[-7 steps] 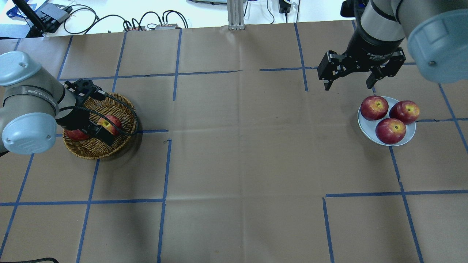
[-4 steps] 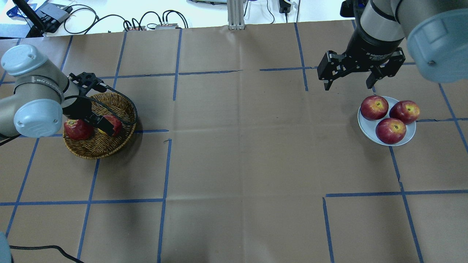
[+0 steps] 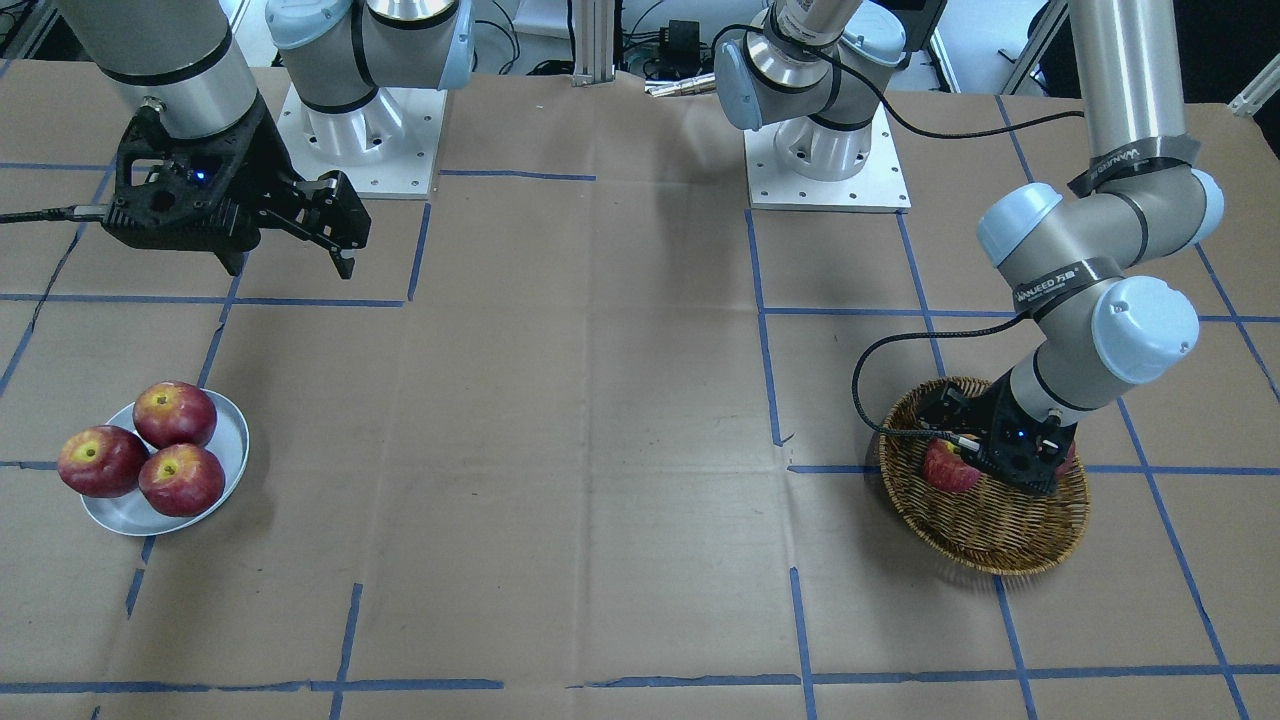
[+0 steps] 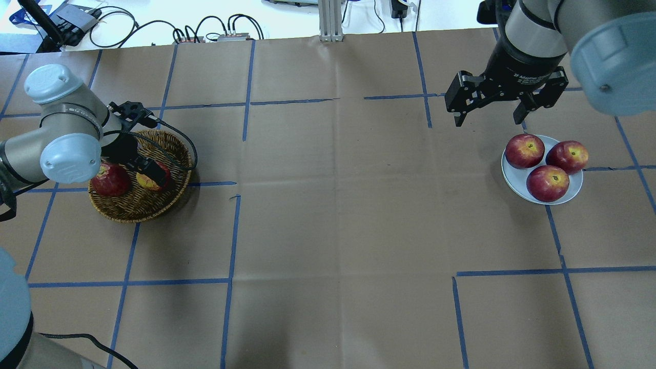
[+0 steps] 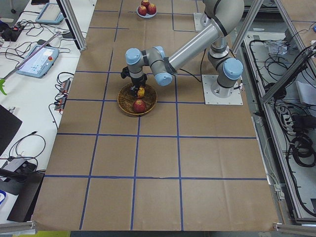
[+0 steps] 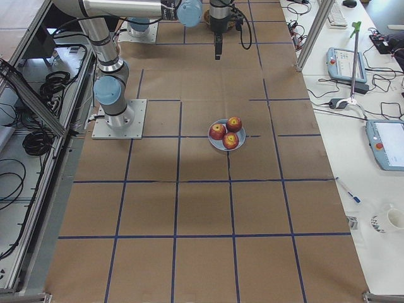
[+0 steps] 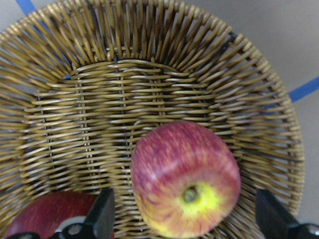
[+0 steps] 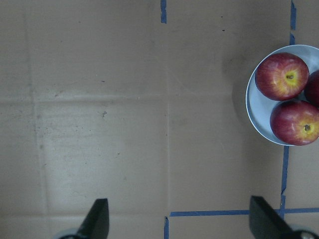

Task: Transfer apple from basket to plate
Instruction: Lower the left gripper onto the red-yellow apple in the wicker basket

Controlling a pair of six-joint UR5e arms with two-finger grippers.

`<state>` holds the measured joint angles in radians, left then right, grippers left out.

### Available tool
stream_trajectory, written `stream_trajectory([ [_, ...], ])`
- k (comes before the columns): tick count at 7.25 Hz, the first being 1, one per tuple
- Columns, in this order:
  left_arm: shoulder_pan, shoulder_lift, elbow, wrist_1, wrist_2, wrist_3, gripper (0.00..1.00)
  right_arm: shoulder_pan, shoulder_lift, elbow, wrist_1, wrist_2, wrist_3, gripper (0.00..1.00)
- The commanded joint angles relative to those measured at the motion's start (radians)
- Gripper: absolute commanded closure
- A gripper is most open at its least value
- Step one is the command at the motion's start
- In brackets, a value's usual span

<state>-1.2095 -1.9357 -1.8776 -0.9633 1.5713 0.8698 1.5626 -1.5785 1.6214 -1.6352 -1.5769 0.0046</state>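
The wicker basket (image 4: 134,207) sits at the table's left, also seen in the front view (image 3: 985,548). In it lies the pinkish-red apple (image 7: 187,179) with a yellow stem patch (image 4: 147,180). My left gripper (image 7: 183,206) is open inside the basket, its fingers (image 7: 103,216) straddling that apple with small gaps on both sides. My right gripper (image 4: 489,117) is open and empty, above the table just behind the metal plate (image 4: 516,177). The right wrist view shows its open fingers (image 8: 97,219) and the plate (image 8: 255,107).
A darker red apple (image 4: 109,179) lies in the basket beside the gripper (image 7: 45,216). Three red apples (image 4: 547,183) fill most of the plate. Blue tape lines cross the brown paper table. Cables and boxes (image 4: 77,18) lie beyond the far edge.
My left arm has swung back and its gripper has shifted over the pinkish apple, uncovering the darker apple. The right arm and the plate have not moved.
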Motion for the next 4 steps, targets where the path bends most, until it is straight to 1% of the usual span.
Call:
stream_trajectory([
  [1, -0.001, -0.023, -0.011, 0.006, -0.001, -0.002, 0.02, -0.001, 0.000, 0.000, 0.000, 0.000, 0.000, 0.00],
  [2, -0.001, -0.026, -0.011, 0.006, -0.002, 0.000, 0.19, -0.001, 0.000, -0.002, 0.000, 0.000, 0.000, 0.00],
  [3, -0.002, -0.029, -0.011, 0.006, -0.007, 0.000, 0.43, 0.000, 0.000, 0.000, 0.000, 0.000, 0.000, 0.00],
  [4, -0.005, -0.026, -0.009, 0.006, -0.007, -0.002, 0.44, 0.000, 0.000, -0.002, 0.000, 0.000, 0.000, 0.00],
])
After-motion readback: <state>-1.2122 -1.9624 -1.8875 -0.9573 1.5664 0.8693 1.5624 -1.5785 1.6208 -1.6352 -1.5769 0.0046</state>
